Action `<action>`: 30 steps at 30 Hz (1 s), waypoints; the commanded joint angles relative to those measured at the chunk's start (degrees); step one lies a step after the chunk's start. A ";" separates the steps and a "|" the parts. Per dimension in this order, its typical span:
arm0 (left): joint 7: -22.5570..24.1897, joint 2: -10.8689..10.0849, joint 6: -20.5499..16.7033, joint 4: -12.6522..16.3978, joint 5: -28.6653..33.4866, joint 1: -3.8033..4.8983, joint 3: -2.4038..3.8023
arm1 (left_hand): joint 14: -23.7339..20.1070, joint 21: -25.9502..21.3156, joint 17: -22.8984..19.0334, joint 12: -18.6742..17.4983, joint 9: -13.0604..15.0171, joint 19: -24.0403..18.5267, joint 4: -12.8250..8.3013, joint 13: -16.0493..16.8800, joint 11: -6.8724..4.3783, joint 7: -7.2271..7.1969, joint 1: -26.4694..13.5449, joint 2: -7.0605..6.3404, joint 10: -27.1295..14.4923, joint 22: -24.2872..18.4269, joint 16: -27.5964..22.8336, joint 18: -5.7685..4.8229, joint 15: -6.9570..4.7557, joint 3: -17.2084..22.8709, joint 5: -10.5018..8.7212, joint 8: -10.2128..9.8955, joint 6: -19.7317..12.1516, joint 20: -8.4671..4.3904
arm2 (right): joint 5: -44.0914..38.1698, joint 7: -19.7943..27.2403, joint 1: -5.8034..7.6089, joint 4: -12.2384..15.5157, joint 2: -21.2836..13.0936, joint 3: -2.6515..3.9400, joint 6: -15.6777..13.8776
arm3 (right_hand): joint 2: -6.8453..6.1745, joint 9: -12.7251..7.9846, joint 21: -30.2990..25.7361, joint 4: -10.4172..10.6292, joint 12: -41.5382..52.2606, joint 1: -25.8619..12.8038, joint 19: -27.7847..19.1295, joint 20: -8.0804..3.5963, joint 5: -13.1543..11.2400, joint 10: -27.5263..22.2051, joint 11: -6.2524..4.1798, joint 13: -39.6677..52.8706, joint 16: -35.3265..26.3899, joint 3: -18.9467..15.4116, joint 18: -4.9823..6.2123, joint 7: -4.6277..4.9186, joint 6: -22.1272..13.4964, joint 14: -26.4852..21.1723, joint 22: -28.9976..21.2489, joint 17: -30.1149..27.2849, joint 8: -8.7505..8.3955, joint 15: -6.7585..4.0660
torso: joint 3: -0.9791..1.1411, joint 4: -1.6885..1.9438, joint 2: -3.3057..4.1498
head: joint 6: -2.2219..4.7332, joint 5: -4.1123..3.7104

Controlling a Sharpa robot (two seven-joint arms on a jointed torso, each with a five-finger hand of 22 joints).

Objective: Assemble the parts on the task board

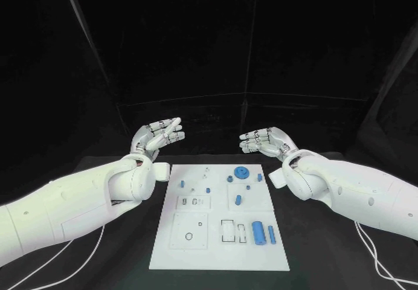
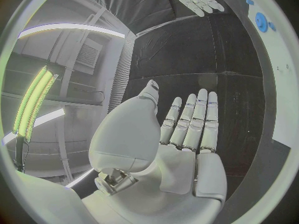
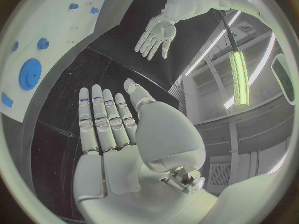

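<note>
Both hands are raised above the far end of the tabletop [image 1: 104,266], beyond the white task board [image 1: 218,248]. The left hand [image 1: 157,136] sits at about 11 o'clock from the board's centre, the right hand [image 1: 268,142] at about 1 o'clock. Each hand is empty, fingers [image 2: 193,119] partly curled and close together, palm exposed; neither touches the board or any part.

The task board lies flat in the middle of the tabletop, long side running away from the robot. Its parts are spread over it: a blue disc [image 1: 241,173] near the far edge at about 1 o'clock, a thick blue cylinder [image 1: 258,232] and a thinner blue pin [image 1: 272,235] side by side at about 4 o'clock, and several small blue pieces scattered across the far half.

Handling judgement: the parts look like rigid moulded or printed pieces, light and smooth, so liable to roll or slip under a loose pinch. The cylinder and pin would best be taken across their middle, from both long sides. The disc lies flat and offers its rim and raised hub. The board itself looks stiff and may slide if pressed sideways.

Not determinable: the shape of the smallest blue pieces; whether the outlined recesses on the near half are holes or printed marks; whether any part is already seated. In the wrist views the board appears at the circle's rim, bent and cut off, with the disc [image 3: 29,73] recognisable.
</note>
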 commanded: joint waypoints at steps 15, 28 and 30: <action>3.53 -7.78 3.51 12.84 -0.61 -0.31 0.07 | 13.83 5.71 3.67 1.51 -0.25 13.19 -2.98 -0.04 -3.46 0.81 2.24 2.02 11.58 1.21 4.03 0.40 -4.49 -2.38 0.15 2.22 10.13 -3.97 | -32.26 -14.46 5.08 1.83 -0.61 0.12 4.56 | -3.81 0.06 19.60 -6.18 -2.10 -0.66 20.93 -8.27 0.44 14.27 -4.31 0.56 3.62 5.02 0.47 -2.33 10.55 20.60 8.81 2.90 -0.63 -6.95 | -0.25 0.56 6.85 | 2.28 -1.28; 3.85 -10.65 3.09 18.42 -1.11 -0.40 0.07 | 14.05 5.73 3.87 1.39 -0.30 13.42 -3.23 -0.06 -3.57 0.71 2.48 2.15 11.95 1.15 3.92 0.37 -4.59 -2.45 0.15 2.20 10.41 -4.09 | -52.17 -24.35 7.39 4.02 0.80 0.16 8.28 | -5.73 0.00 36.31 -5.99 -3.11 -3.63 26.06 -9.45 1.17 14.07 -5.09 0.44 6.02 9.22 -0.02 -2.96 10.93 27.26 20.80 7.06 -2.21 -8.17 | -0.22 0.99 9.59 | 3.04 -1.89; 3.82 -10.74 3.03 18.84 -1.12 -0.40 0.07 | 14.09 5.73 3.91 1.37 -0.31 13.46 -3.27 -0.06 -3.59 0.69 2.51 2.19 12.05 1.13 3.90 0.37 -4.60 -2.47 0.16 2.20 10.49 -4.11 | -54.12 -25.65 7.47 4.59 0.86 0.17 8.82 | -5.98 -0.02 38.97 -5.84 -3.22 -4.21 26.61 -9.38 1.02 13.71 -5.08 0.42 6.55 9.53 -0.38 -3.00 10.79 27.68 24.00 7.85 -2.31 -8.22 | -0.27 1.05 9.79 | 3.04 -2.09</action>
